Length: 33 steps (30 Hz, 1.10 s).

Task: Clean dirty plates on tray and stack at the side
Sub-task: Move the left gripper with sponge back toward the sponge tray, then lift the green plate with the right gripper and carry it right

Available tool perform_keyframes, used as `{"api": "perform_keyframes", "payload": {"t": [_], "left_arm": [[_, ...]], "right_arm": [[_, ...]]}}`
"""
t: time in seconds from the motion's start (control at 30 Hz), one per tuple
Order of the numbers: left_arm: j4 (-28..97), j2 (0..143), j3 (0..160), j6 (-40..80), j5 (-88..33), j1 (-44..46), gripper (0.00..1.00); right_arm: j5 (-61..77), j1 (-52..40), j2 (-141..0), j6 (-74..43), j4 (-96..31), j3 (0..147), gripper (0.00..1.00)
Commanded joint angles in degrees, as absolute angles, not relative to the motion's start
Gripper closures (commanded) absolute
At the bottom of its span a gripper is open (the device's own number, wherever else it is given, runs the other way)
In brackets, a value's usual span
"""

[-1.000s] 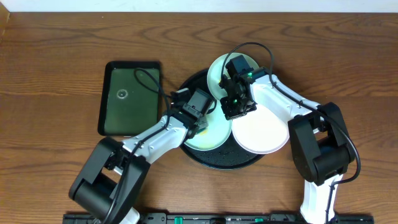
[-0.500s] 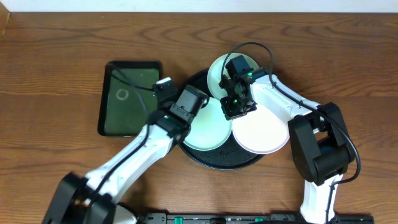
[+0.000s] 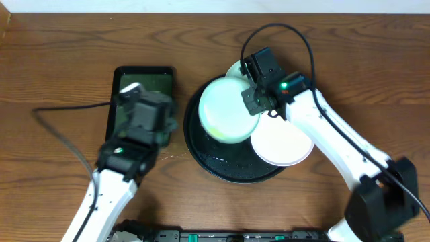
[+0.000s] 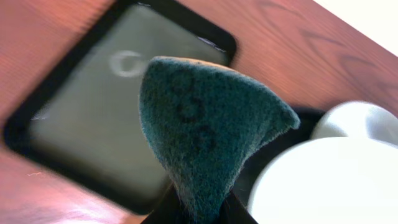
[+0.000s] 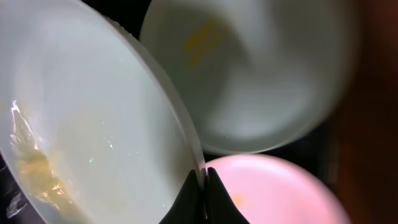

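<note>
My right gripper (image 3: 252, 102) is shut on the rim of a pale mint plate (image 3: 227, 111) and holds it tilted above the round black tray (image 3: 201, 160). In the right wrist view the jaws (image 5: 202, 182) pinch that plate's edge (image 5: 93, 124); its face carries wet yellowish smears. A second mint plate (image 5: 249, 74) with a yellow stain lies behind, partly hidden in the overhead view (image 3: 235, 68). The white plate (image 3: 282, 142) rests on the tray's right side. My left gripper (image 3: 142, 107) is shut on a green scouring pad (image 4: 205, 124).
A smaller rectangular black tray (image 3: 121, 138) lies left of the round tray, under my left gripper; it also shows in the left wrist view (image 4: 81, 118). My left arm's black cable (image 3: 67, 107) loops above the wooden table on the left.
My left arm has pulled away from the round tray to the left, with the pad, over the rectangular tray. My right gripper has lifted the mint plate off the round tray and tilted it.
</note>
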State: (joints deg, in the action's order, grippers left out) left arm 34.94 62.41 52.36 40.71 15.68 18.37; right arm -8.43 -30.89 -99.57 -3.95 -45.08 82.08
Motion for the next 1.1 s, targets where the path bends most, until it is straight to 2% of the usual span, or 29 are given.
{"api": "perform_keyframes", "payload": {"t": [0.0, 0.37, 0.7, 0.9, 1.0, 1.07], "left_arm": [[37.2, 60.4, 51.5, 37.1, 11.7, 13.4, 0.92], [40.7, 60.2, 51.5, 28.2, -0.5, -3.7, 0.92], [42.0, 60.5, 51.5, 25.5, -1.3, -8.0, 0.92], [42.4, 60.6, 51.5, 25.5, -1.3, -8.0, 0.92], [43.0, 60.6, 51.5, 25.5, -1.2, -8.0, 0.92], [43.5, 60.6, 51.5, 25.5, -1.0, -8.0, 0.92]], "right_arm": [[-23.6, -33.6, -96.1, 2.9, -43.3, 83.5, 0.99], [-44.6, -42.3, -93.4, 19.4, -34.4, 83.5, 0.99], [-54.1, -50.1, -93.4, 35.4, -21.1, 83.5, 0.99], [-56.9, -51.0, -93.4, 36.6, -18.6, 83.5, 0.99], [-53.7, -50.7, -93.6, 31.3, -24.4, 83.4, 0.99], [-45.2, -49.9, -94.2, 29.3, -31.0, 83.4, 0.99]]}}
